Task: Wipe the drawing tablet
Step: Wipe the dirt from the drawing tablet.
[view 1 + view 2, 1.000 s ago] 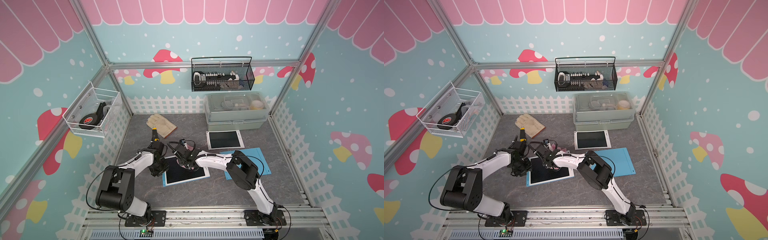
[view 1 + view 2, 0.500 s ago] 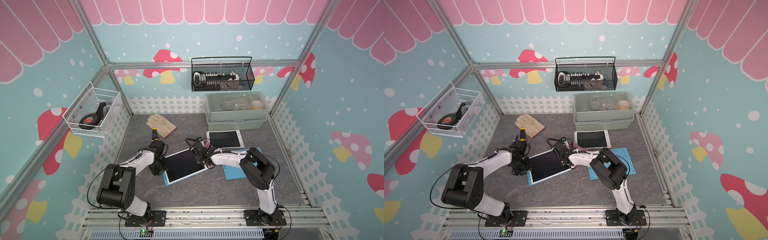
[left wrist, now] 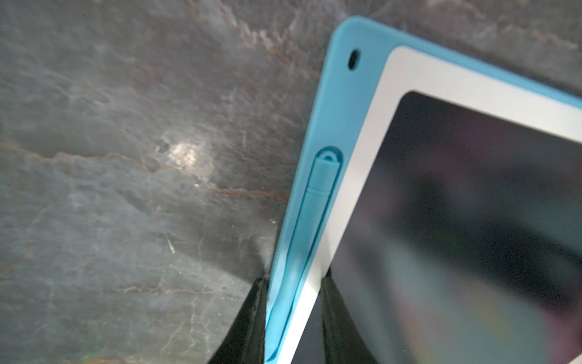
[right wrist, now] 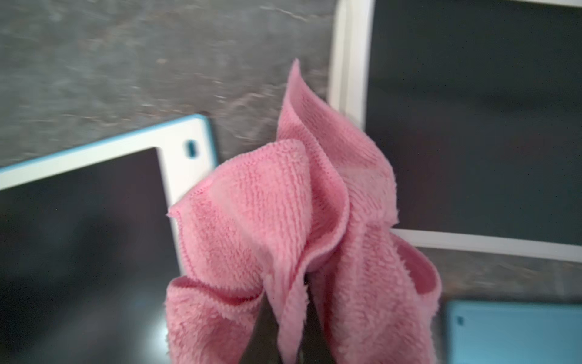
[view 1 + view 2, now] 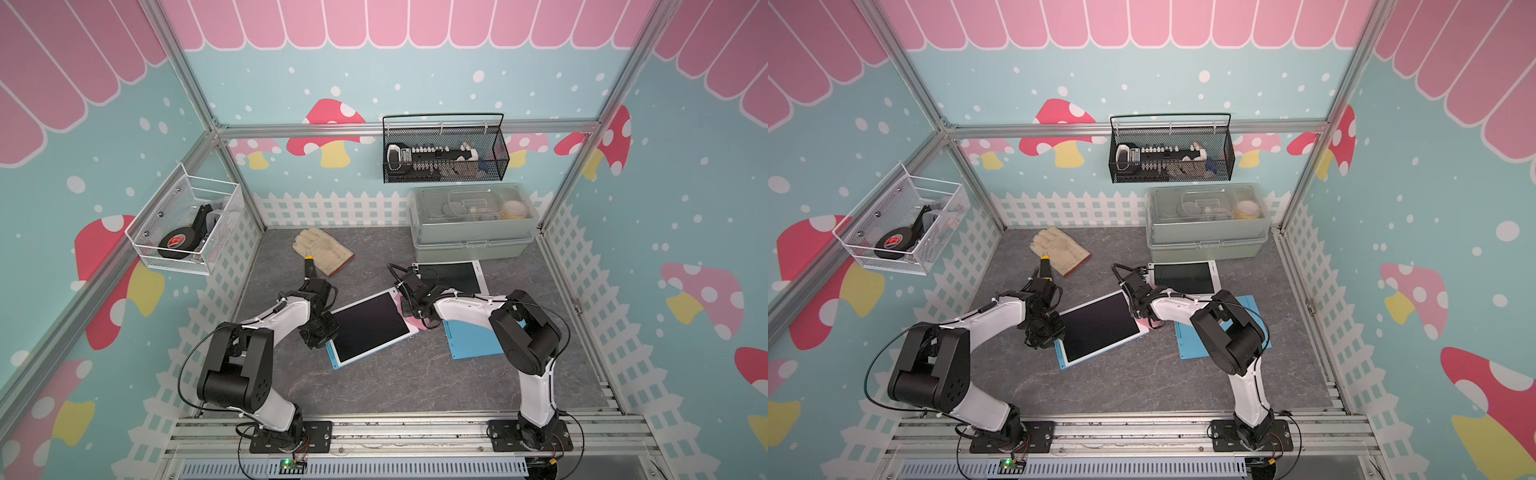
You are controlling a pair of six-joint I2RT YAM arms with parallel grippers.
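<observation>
The left gripper (image 3: 294, 277) is narrowed onto the short edge of the blue-rimmed drawing tablet with a white bezel and dark screen (image 5: 368, 324). One dark finger (image 3: 248, 315) is outside the rim and the other rests on the bezel side, with the docked blue stylus (image 3: 315, 205) between them. This grip looks meant to pin the tablet so that wiping does not push it across the grey stone-patterned table (image 5: 374, 386).

The right gripper (image 5: 409, 309) is pressed together on a bunched pink terry cloth (image 4: 299, 236). The folds hide most of its fingers. The cloth hangs at the tablet's short edge on the right arm's side, over the corner with the small slot and mostly off the dark screen, so a stroke appears to be at its end.

The tablet lies flat and askew near the middle of the table, between the two arms. Just beyond the cloth are a white-framed dark slate (image 5: 451, 276) and a flat blue board (image 5: 473, 338), both close enough to be brushed.
</observation>
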